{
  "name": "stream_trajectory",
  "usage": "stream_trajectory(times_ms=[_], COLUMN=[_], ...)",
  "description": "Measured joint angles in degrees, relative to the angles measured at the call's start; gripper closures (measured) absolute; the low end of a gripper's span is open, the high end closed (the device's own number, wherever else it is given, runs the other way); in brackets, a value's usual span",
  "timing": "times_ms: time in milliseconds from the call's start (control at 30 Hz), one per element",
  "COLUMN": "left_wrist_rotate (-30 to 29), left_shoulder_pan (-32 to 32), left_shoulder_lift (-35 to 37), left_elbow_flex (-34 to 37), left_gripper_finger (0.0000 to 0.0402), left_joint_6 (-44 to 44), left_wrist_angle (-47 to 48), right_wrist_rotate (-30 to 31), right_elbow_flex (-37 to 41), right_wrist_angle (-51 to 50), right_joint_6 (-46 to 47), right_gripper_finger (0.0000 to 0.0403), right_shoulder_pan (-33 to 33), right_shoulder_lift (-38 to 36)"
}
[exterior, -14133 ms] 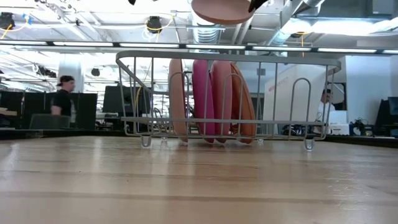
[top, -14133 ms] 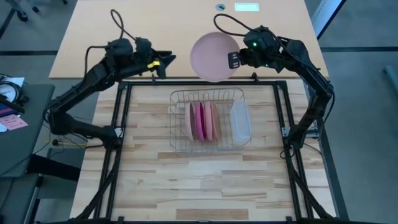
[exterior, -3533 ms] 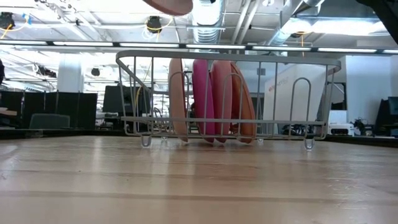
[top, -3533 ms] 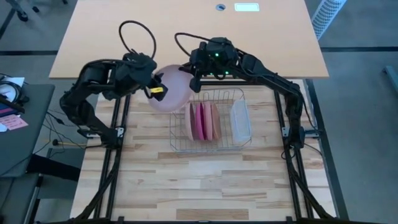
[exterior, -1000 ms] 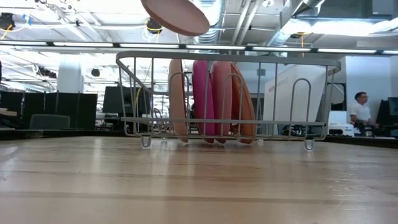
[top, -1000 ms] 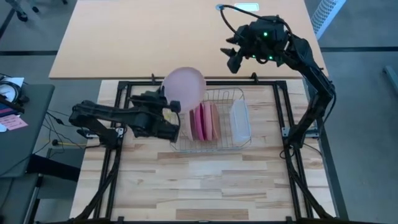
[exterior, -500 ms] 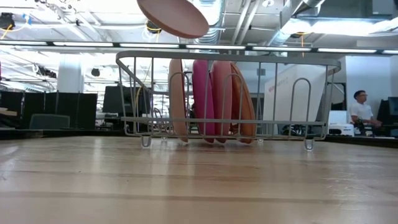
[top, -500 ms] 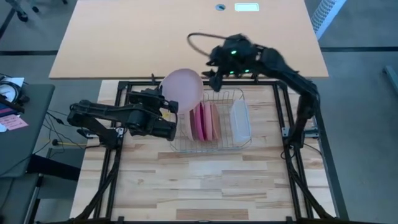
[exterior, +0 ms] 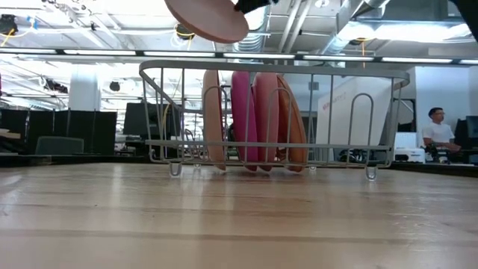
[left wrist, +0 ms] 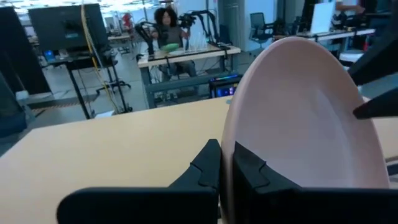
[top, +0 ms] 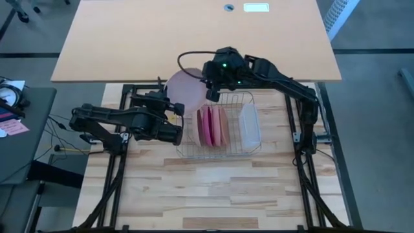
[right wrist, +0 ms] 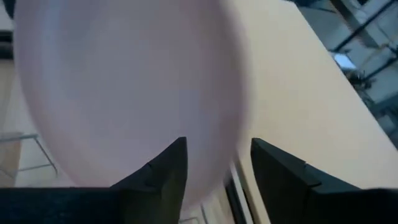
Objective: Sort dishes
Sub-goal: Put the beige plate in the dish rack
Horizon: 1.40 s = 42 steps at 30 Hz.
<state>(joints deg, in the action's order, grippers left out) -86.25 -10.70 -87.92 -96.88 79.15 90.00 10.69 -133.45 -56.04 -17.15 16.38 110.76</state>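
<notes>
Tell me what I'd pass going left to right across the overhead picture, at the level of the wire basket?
Left gripper → pale pink plate it holds → plates standing in the wire rack → clear tub.

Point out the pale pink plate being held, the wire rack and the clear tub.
pale pink plate (top: 183, 94), high view, on its bare face.
wire rack (exterior: 272, 66), low view, on its top rail.
clear tub (top: 250, 127), high view, on its long wall.
</notes>
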Motion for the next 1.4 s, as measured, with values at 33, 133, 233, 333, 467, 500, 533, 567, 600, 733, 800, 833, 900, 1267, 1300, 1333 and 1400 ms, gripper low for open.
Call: stream_trajectory(times_ms=[33,133,233,333,467,500,533,567,600,733,800,833,900,1267,1300,1333,1400], left_wrist_rotate=[0.0,-0.4,-0.4,-0.4,-0.6,-0.6,-0.6,-0.6,-0.6,1.3,5.1,7.1,10.6,18.4,18.9,19.5,20.7], left_shoulder_pan=[0.0,0.0,0.0,-0.3,-0.3,-0.3,-0.3,-0.3,-0.3,-0.2,-0.1,-0.3,-1.0,-6.7,-7.1,-7.5,-8.2], left_shoulder_lift=[0.0,0.0,0.0,0.0,0.0,0.0,0.0,0.0,0.0,0.0,0.0,0.0,0.8,10.1,11.4,12.6,14.9], left_elbow_flex=[0.0,0.0,0.0,0.0,0.0,0.0,0.0,0.0,0.0,0.0,0.0,0.0,0.1,0.0,0.0,0.0,0.0], left_gripper_finger=[0.0401,0.0401,0.0401,0.0401,0.0401,0.0401,0.0401,0.0401,0.0401,0.0394,0.0378,0.0367,0.0342,0.0257,0.0256,0.0256,0.0255], left_joint_6=[-0.1,-0.7,-1.1,-1.0,-0.5,-0.5,-0.4,-0.4,-0.4,-2.0,-2.6,-2.1,-0.2,4.1,4.3,4.8,5.9], left_wrist_angle=[0.2,-0.1,-0.1,0.0,0.0,0.0,0.0,0.0,0.0,-0.1,-0.1,-0.1,-0.3,0.1,0.4,0.3,0.3], right_wrist_rotate=[0.1,1.1,3.2,3.2,3.2,3.2,3.1,3.1,3.1,3.1,2.9,3.0,2.9,7.2,8.4,9.7,12.9], right_elbow_flex=[0.0,0.0,-0.1,0.0,0.0,0.0,0.0,0.0,0.0,0.0,0.0,0.0,-0.1,-1.4,-1.4,-1.4,-1.4], right_wrist_angle=[0.1,1.1,3.7,5.3,5.2,5.1,5.1,5.1,5.2,5.3,5.5,5.7,5.7,10.1,9.2,10.0,11.1], right_joint_6=[-0.8,-1.4,-1.4,-2.8,-5.2,-5.5,-5.7,-5.8,-5.6,-5.2,-6.3,-7.4,-10.3,-26.1,-28.3,-30.9,-36.0], right_gripper_finger=[0.0240,0.0253,0.0263,0.0278,0.0317,0.0331,0.0346,0.0362,0.0377,0.0392,0.0394,0.0396,0.0398,0.0401,0.0402,0.0402,0.0402], right_shoulder_pan=[0.0,0.1,0.1,0.1,0.1,0.1,0.0,-0.1,-0.2,-0.2,-0.2,-0.2,-0.2,-0.7,-0.9,-1.1,-1.7], right_shoulder_lift=[0.2,0.7,0.9,0.8,0.6,0.6,0.7,0.7,0.7,0.6,0.7,0.7,0.7,0.7,0.7,0.6,0.6])
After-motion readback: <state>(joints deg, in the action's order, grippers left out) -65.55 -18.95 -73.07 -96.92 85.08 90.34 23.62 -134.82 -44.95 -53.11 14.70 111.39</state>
